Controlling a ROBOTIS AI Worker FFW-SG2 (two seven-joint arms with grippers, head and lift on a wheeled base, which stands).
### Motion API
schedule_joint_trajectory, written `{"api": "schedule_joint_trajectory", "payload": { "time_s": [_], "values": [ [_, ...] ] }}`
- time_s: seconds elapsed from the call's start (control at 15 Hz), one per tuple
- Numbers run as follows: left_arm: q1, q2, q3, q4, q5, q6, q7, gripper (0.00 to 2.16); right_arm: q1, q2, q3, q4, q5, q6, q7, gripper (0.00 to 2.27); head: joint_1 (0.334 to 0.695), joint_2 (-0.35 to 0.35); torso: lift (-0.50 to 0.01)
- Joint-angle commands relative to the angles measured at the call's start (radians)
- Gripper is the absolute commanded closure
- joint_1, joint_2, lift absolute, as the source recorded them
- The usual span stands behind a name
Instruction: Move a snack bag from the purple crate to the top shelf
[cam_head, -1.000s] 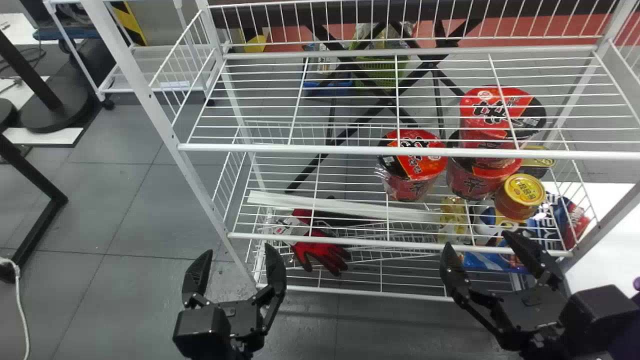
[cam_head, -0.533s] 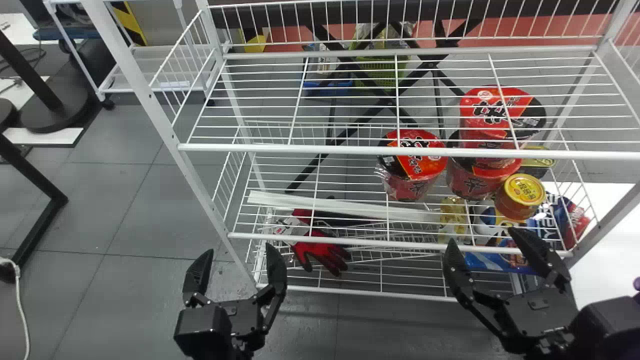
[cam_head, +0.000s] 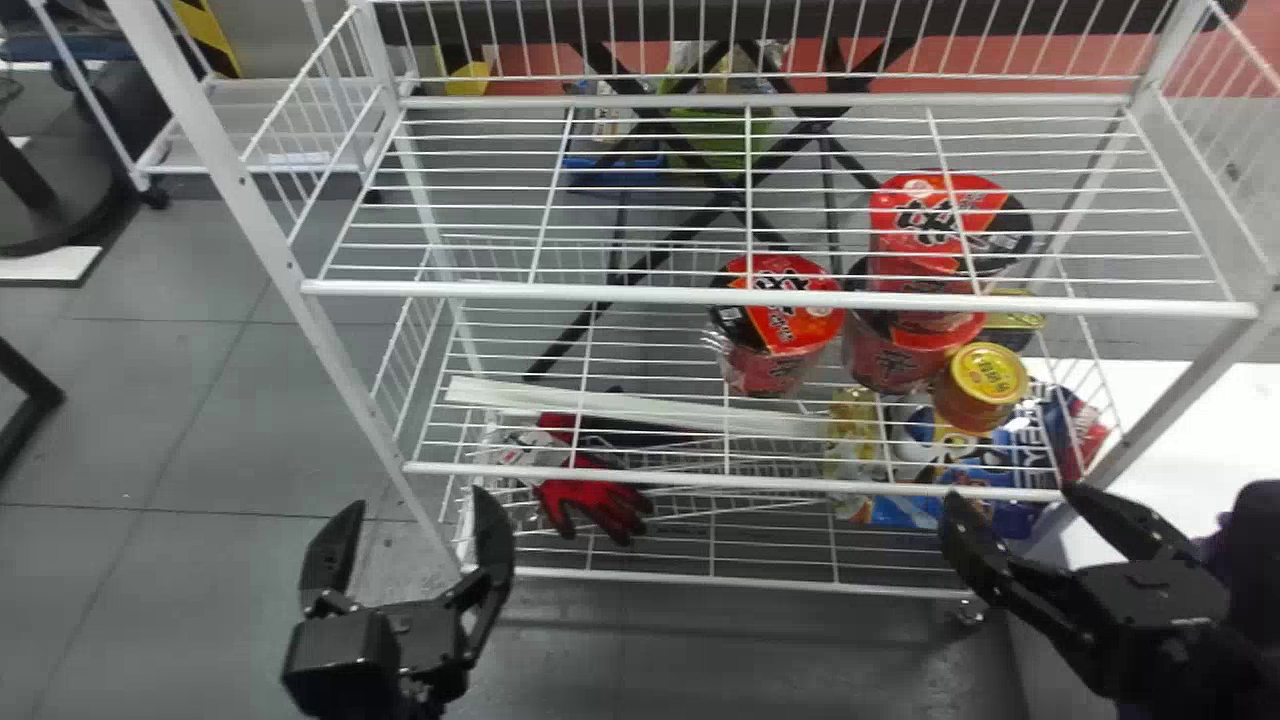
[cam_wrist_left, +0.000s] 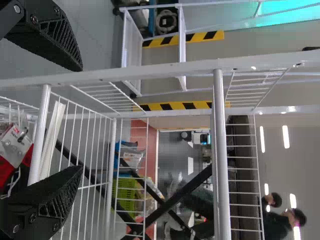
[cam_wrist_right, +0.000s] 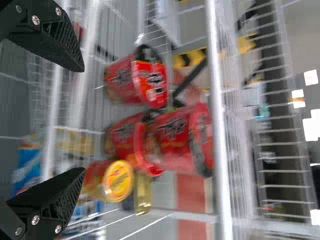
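From here the left gripper (cam_head: 418, 498) and right gripper (cam_head: 1012, 492) gape near the rack's front edge, three red noodle cups (cam_head: 785, 325) sit below the roomy top shelf (cam_head: 600, 293), and I can't tell where the snack bag is.

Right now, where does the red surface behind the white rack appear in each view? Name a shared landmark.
Head view: red surface high up, centre to right.
Left wrist view: red surface beside green basket.
Right wrist view: red surface beyond red cups.
Shared landmark: white rack.
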Motion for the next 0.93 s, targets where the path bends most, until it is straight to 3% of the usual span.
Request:
{"api": "schedule_joint_trajectory", "payload": {
  "time_s": [0.0, 0.2, 0.27, 0.4, 0.47, 0.53, 0.67, 0.87],
  "values": [
    [-0.015, 0.0, -0.002, 0.018, 0.005, -0.007, -0.003, 0.12, 0.033, -0.001, -0.262, -0.185, -0.246, 0.368, 0.002, 0.11, 0.695, 0.007, -0.453],
    [-0.036, 0.002, -0.007, 0.036, 0.016, -0.007, -0.012, 0.12, 0.018, -0.006, -0.643, -0.235, -0.539, 0.678, 0.02, 0.11, 0.695, -0.085, -0.453],
    [-0.044, 0.003, -0.007, 0.045, 0.021, -0.007, -0.014, 0.12, -0.036, 0.009, -0.752, -0.231, -0.596, 0.854, 0.045, 0.11, 0.695, -0.118, -0.453],
    [-0.055, 0.003, -0.007, 0.065, 0.028, -0.019, -0.017, 0.12, -0.18, 0.063, -0.953, -0.205, -0.628, 0.854, 0.137, 0.11, 0.695, -0.191, -0.453],
    [-0.061, 0.003, -0.007, 0.078, 0.03, -0.026, -0.018, 0.12, -0.222, 0.058, -1.029, -0.174, -0.632, 0.854, 0.149, 0.11, 0.695, -0.219, -0.453],
    [-0.064, 0.003, -0.007, 0.084, 0.033, -0.035, -0.018, 0.12, -0.232, 0.041, -1.076, -0.129, -0.635, 0.854, 0.164, 0.11, 0.695, -0.278, -0.453],
    [-0.07, 0.003, -0.007, 0.099, 0.036, -0.047, -0.02, 0.12, -0.338, -0.032, -1.157, -0.001, -0.631, 0.854, 0.192, 0.11, 0.695, -0.348, -0.453],
    [-0.074, 0.002, -0.005, 0.114, 0.042, -0.072, -0.018, 0.12, -0.33, -0.077, -1.111, 0.111, -0.513, 0.854, 0.195, 0.11, 0.695, -0.35, -0.453]
  ]
}}
